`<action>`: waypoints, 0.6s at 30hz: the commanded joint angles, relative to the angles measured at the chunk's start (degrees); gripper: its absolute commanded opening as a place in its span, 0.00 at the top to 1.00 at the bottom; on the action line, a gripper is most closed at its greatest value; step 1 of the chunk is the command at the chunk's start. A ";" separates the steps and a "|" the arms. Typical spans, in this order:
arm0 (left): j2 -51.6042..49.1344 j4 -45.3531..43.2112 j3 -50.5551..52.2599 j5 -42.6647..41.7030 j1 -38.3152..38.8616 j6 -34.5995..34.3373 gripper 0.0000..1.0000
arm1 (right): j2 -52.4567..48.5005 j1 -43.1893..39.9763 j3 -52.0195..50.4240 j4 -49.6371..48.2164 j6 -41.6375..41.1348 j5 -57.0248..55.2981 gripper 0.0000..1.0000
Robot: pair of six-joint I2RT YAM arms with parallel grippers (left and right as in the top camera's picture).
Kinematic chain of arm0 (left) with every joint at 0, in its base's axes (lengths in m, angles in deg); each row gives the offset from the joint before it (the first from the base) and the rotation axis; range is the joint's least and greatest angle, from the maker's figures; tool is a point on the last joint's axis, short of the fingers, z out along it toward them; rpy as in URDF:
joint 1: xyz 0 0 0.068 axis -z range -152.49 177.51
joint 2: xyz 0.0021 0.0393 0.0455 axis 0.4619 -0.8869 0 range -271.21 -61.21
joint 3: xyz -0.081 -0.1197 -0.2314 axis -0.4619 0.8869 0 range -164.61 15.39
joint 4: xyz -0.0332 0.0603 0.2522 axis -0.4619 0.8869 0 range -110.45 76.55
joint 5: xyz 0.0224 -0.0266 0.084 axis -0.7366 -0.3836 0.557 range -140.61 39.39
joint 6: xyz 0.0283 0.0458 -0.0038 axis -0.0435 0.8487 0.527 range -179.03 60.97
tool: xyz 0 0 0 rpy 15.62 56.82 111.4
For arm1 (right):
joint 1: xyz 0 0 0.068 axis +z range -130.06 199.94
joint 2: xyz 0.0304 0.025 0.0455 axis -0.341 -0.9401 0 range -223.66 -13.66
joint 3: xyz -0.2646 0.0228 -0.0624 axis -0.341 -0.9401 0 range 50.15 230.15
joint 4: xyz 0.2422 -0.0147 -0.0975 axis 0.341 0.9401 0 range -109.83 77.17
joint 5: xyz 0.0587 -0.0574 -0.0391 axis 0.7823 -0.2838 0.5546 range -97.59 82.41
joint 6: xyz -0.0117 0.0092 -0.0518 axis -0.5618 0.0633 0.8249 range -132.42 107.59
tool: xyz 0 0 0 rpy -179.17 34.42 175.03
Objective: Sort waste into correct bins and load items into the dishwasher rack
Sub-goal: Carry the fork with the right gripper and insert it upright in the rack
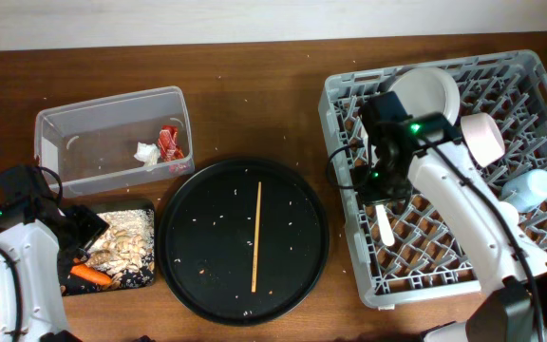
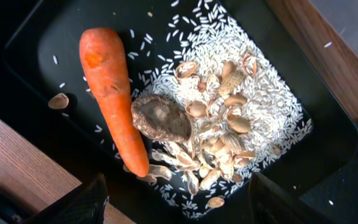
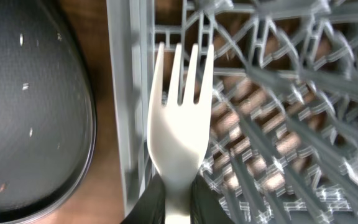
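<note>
right gripper (image 3: 174, 202): clamps white plastic fork (image 3: 178, 130), grey plastic grid rack (image 3: 278, 87) below | left gripper (image 2: 179, 208): wide, empty, orange carrot piece (image 2: 112, 93) on flat black rectangular tray (image 2: 154, 25) below

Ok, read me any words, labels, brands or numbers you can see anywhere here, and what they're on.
None can be read.
The crumpled red wrapper in the clear tub may carry print, but it is too small to tell.
The white plastic fork, dishwasher rack and black tray show no markings.
</note>
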 commanded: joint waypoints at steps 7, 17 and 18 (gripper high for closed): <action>0.76 0.11 -0.83 -0.02 -0.04 0.55 0.27 | 0.15 -0.22 -8.92 -7.74 1.29 -0.31 0.63; 0.76 0.13 -0.83 -0.04 -0.04 0.52 0.27 | 1.49 -0.17 -1.84 -3.63 -1.62 -0.50 0.43; 0.76 0.13 -0.83 -0.04 -0.04 0.55 0.28 | 2.03 -0.17 0.92 -2.21 -2.67 -0.33 0.42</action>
